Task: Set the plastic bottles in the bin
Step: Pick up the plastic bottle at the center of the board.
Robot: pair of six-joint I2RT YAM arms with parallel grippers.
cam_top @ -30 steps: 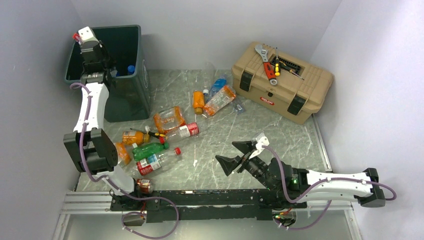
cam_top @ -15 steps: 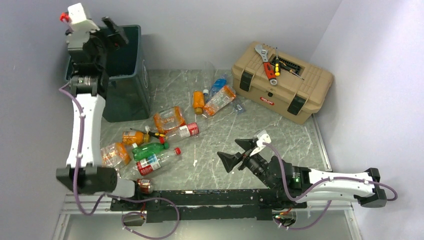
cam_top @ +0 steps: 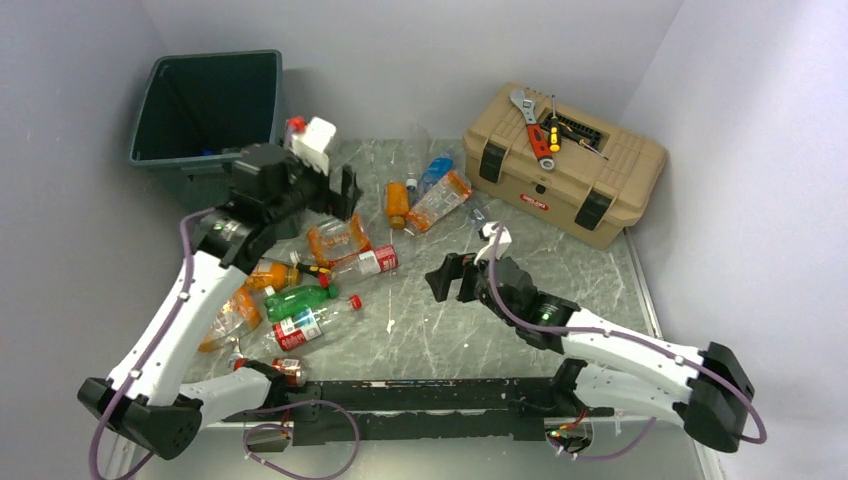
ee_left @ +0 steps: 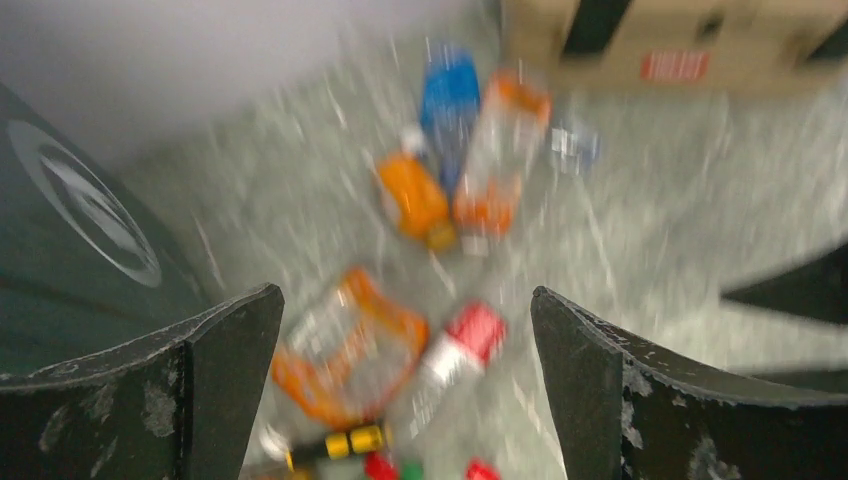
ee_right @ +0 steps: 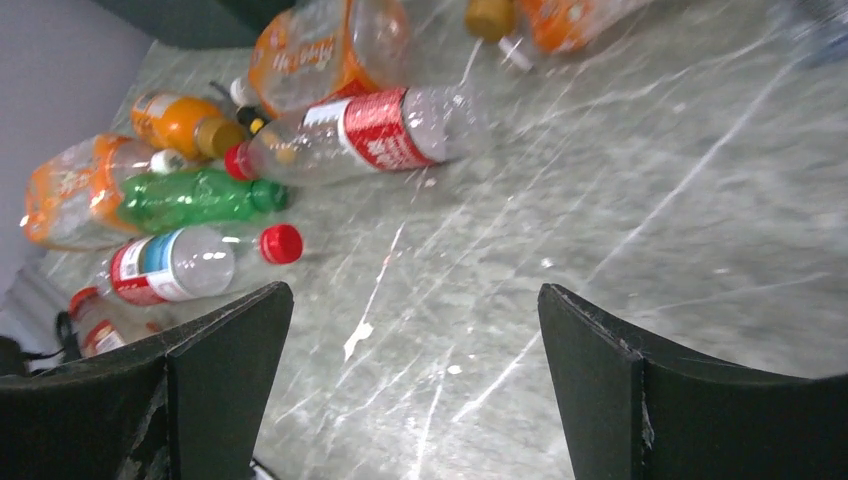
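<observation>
L gripper (cam_top: 343,192) hangs wide open w/ nothing btwn its fingers, just right of the bin (cam_top: 212,58), which stands at the table's (cam_top: 430,340) far-left corner. R gripper (cam_top: 452,277) is also spread open & empty, over the table's middle. Most plastic bottles (cam_top: 268,274) we can see lie on the table, outside the bin.

- **Toward the left edge:** green bottle (cam_top: 300,299), clear red-label bottle (cam_top: 368,262), crushed orange-label bottle (cam_top: 338,238) & a red-capped bottle (cam_top: 305,326).
- **Near the far edge:** small orange bottle (cam_top: 398,203), blue-label bottle (cam_top: 437,170) & a clear orange-banded bottle (cam_top: 440,200).

Tan toolbox (cam_top: 565,165) sits at the far-right corner. L wrist view is blurred.
</observation>
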